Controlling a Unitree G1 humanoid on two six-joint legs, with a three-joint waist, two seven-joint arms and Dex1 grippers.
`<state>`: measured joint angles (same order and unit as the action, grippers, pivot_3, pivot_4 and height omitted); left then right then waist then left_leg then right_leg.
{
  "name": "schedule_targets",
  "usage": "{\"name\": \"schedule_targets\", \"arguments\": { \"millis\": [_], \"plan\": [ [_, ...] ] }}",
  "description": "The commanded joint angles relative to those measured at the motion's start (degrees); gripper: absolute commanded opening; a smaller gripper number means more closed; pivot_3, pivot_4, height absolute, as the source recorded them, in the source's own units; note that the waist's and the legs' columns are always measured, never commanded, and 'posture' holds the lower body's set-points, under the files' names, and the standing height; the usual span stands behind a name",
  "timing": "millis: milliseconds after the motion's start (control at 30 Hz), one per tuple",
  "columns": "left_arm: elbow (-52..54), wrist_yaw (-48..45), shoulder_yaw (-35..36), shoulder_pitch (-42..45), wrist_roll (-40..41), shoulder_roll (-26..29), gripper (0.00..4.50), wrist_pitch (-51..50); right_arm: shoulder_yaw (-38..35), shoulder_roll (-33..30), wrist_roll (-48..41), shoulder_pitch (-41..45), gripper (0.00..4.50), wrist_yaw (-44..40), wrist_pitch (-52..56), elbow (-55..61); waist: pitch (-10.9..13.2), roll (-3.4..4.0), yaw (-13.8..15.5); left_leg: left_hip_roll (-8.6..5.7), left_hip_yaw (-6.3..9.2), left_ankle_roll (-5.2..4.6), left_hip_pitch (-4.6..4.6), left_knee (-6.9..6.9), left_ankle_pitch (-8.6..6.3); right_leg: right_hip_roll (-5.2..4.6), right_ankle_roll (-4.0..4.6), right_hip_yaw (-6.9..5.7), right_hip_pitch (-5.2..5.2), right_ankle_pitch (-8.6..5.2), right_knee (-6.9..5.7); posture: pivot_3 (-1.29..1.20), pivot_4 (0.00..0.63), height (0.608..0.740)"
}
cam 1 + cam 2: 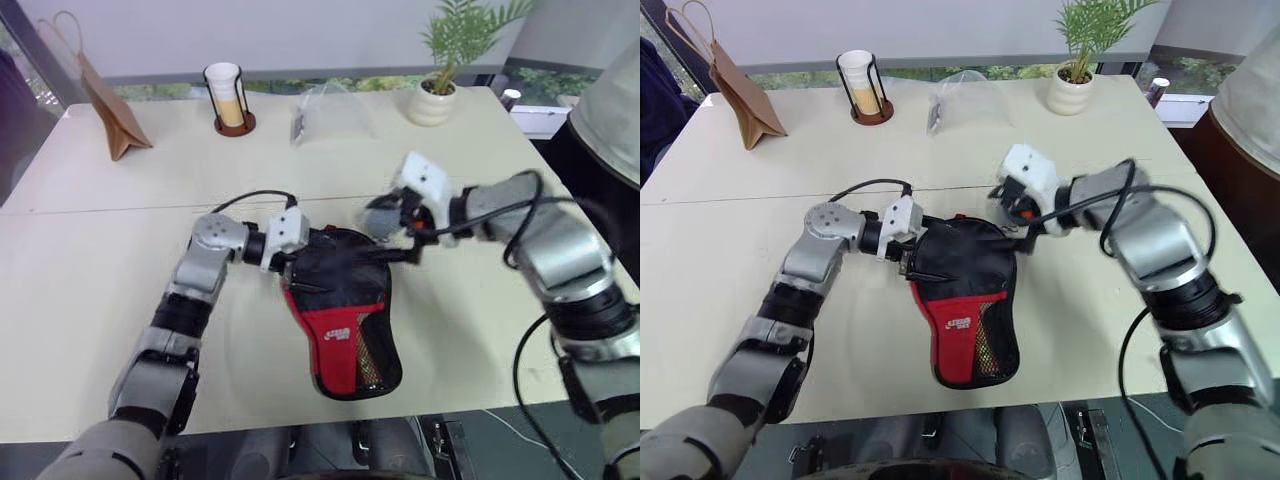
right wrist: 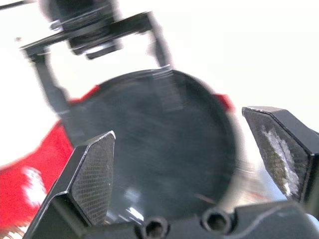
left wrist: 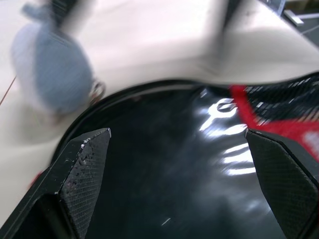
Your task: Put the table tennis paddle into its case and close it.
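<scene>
The case lies flat on the table near its front edge. It is a black paddle-shaped pouch with a red panel and a mesh pocket, its round black end pointing away from me. The paddle is hidden; I cannot tell it apart from the case's black top. My left gripper is open, low at the case's upper left edge, with the black surface spread between its fingers. My right gripper is open, holds nothing, and hovers above the case's upper right edge. The right wrist view looks down on the round black end.
Along the table's far side stand a brown paper bag, a cup holder with stacked cups, a clear plastic bag and a potted plant. A large pale object stands at the right. The table's front edge runs just below the case.
</scene>
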<state>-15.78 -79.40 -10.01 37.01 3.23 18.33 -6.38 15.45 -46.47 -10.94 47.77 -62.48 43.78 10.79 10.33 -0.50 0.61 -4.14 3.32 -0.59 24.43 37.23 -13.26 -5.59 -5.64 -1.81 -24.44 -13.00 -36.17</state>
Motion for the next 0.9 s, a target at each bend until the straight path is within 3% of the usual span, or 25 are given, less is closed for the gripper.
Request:
{"name": "schedule_targets", "arguments": {
  "millis": [33,400,600,867,900],
  "plan": [
    [5.45,2.27,-1.77,-1.12,1.2,0.44,4.46,-2.2,1.87,-1.99,4.0,2.94,4.5,-3.67,-9.82,-6.73,0.0,0.0,-0.07,0.02,0.0,0.0,-0.01,0.0,0.0,0.02,0.0,-0.01,0.0,0.0,0.0,0.0,0.15,0.734],
    [6.03,9.36,-7.35,-5.14,-2.31,2.69,4.46,-2.25,9.35,4.9,18.19,15.78,4.5,-8.04,-43.01,-48.1,0.02,0.03,-1.28,0.02,-0.09,0.03,-0.04,-0.06,0.03,0.03,0.0,0.02,-0.03,0.0,-0.04,0.0,0.15,0.734],
    [4.92,11.5,-8.65,-5.65,-2.79,3.17,4.46,-2.08,9.51,10.23,22.32,21.65,4.5,-7.17,-51.08,-63.38,0.01,0.05,-1.26,0.01,-0.05,0.07,-0.08,-0.08,0.05,0.03,0.01,0.03,0.0,0.01,-0.05,0.0,0.15,0.734],
    [4.7,13.57,-9.99,-6.43,-3.3,3.32,4.46,-2.35,8.89,13.82,25.49,24.75,4.5,-6.96,-54.67,-73.01,-0.05,0.16,-1.31,-0.02,-0.04,0.12,-0.13,-0.08,0.08,0.03,0.04,0.05,0.02,0.03,-0.09,0.0,0.15,0.734],
    [4.64,13.78,-10.24,-6.42,-3.47,3.38,4.49,-2.48,8.95,14.05,25.95,25.01,4.24,-6.52,-55.1,-73.96,-0.06,0.18,-1.29,-0.02,-0.04,0.13,-0.14,-0.08,0.08,0.03,0.04,0.05,0.02,0.03,-0.09,0.0,0.15,0.734]
  ]
}}
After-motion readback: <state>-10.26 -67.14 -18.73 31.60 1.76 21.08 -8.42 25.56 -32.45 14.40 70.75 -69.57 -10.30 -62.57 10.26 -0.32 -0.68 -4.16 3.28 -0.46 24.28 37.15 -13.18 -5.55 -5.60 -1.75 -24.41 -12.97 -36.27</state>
